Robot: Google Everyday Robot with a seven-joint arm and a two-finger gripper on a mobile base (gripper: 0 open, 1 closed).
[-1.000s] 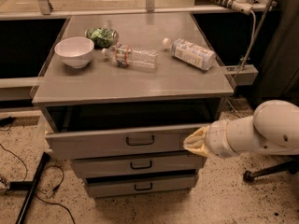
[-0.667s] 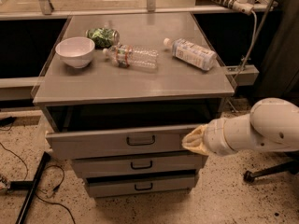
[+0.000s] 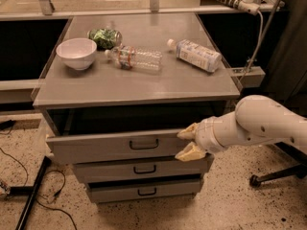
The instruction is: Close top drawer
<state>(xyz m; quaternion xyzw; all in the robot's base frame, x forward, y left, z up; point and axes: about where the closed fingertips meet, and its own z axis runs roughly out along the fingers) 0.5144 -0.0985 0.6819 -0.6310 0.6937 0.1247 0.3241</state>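
Top drawer: the wide grey metal top drawer (image 3: 103,148), with a small dark loop handle (image 3: 144,143) at its centre, stands pulled out from under the grey tabletop (image 3: 134,84). A dark strip of its inside shows behind the front panel, so we judge the closing not yet done.
Hand: the robot's cream-tipped hand (image 3: 181,145) sits at the right part of the drawer front, to the right of the handle. Its two fingers are spread apart, one near the panel's upper edge and one near its lower edge, and they clasp nothing we can make out.
Arm: the thick white arm (image 3: 259,123) comes in low from the right, about level with the drawer.
Below: two narrower grey drawer fronts (image 3: 139,169) sit further back and look shut.
On the tabletop: a white bowl (image 3: 76,52), a clear plastic bottle (image 3: 135,58) on its side, a white-labelled bottle (image 3: 195,55) on its side near the right edge, and a green packet (image 3: 105,36) behind.
Step in hand: we take it to be a push on the front panel.
Risk, skew: the hand is off centre, so the drawer may twist on its runners and jam.
Risk, pinch: the upper finger, near the panel's top edge, could be caught under the tabletop.
Risk, slip: the lower finger could slide off the bottom edge.
Risk, jolt: a hard shove could set the lying bottles rolling.
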